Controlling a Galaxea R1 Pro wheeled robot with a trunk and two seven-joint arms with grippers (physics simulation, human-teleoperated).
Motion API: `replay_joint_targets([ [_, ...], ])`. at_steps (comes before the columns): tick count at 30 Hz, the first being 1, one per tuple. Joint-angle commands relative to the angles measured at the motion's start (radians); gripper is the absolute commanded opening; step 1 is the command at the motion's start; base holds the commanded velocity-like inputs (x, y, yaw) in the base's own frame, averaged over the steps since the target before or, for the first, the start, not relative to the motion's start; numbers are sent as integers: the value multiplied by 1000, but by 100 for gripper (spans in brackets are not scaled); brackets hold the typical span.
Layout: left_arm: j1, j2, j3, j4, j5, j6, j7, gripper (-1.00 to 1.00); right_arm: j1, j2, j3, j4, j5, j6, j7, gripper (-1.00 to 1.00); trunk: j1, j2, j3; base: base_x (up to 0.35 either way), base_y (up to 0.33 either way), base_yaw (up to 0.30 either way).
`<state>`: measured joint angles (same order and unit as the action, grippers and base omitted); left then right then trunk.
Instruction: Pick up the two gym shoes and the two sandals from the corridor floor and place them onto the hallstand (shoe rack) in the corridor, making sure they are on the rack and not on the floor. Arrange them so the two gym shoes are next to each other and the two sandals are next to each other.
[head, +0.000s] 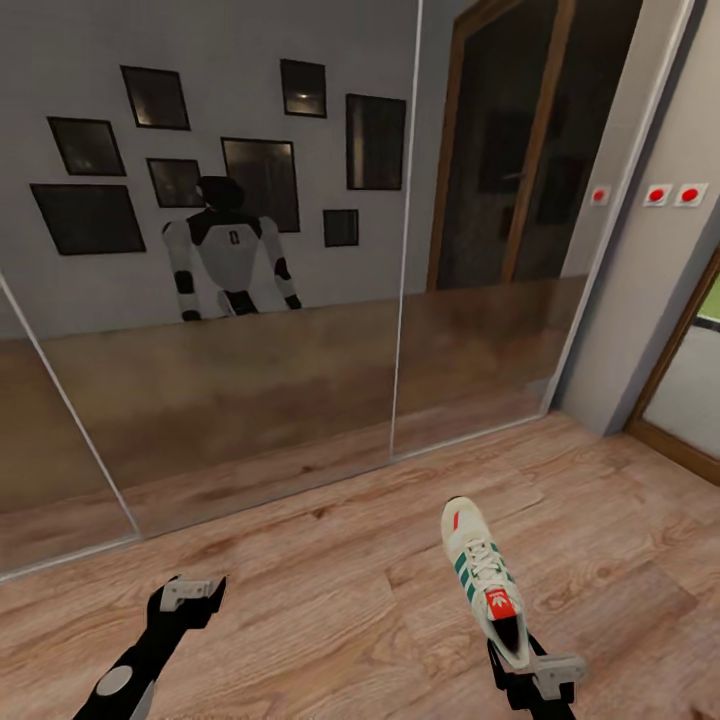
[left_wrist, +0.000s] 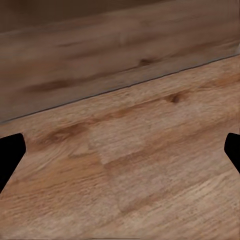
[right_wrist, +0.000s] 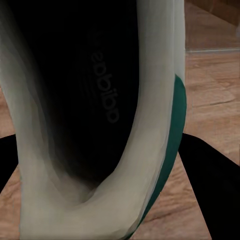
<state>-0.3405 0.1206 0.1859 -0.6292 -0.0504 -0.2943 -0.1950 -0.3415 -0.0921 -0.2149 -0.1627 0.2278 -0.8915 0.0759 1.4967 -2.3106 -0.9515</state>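
Right gripper (head: 528, 672) clamped on the heel of one gym shoe (head: 483, 580), held over the floor (head: 330, 590), toe toward the mirrored wall (head: 250, 300). Insole reads "adidas"; red tongue tag carries a logo. Left gripper (head: 190, 592) open, empty.

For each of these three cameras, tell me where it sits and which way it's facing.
Head view: on the head, looking forward and down at mirrored doors and corridor floor; both arms show.
Left wrist view: on the left arm, facing bare floor; left gripper open.
Right wrist view: on the right arm, looking into the gym shoe.
Shared: that gym shoe, held by the right gripper.
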Motion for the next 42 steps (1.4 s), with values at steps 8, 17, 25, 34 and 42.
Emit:
replay_joint_targets([
  [8, 7, -14, 8, 32, -4, -22, -8, 100, 0, 0, -9, 0, 2, -3, 8, -100, 0, 0, -1, 0, 0, 279],
  [17, 8, -24, 9, 53, -5, -30, -7, 100, 0, 0, -9, 0, 2, -3, 8, -100, 0, 0, -1, 0, 0, 279],
  [25, 7, -24, 12, 54, -5, -29, -7, 100, -1, 1, -9, 0, 2, -3, 8, -100, 0, 0, -1, 0, 42, 279],
  [34, 8, -24, 12, 54, -5, -29, -7, 100, 0, 1, -9, 0, 2, -3, 8, -100, 0, 0, -1, 0, 263, 279],
  [42, 7, -24, 12, 54, -5, -29, -7, 100, -1, 1, -9, 0, 2, -3, 8, -100, 0, 0, -1, 0, 198, 279],
])
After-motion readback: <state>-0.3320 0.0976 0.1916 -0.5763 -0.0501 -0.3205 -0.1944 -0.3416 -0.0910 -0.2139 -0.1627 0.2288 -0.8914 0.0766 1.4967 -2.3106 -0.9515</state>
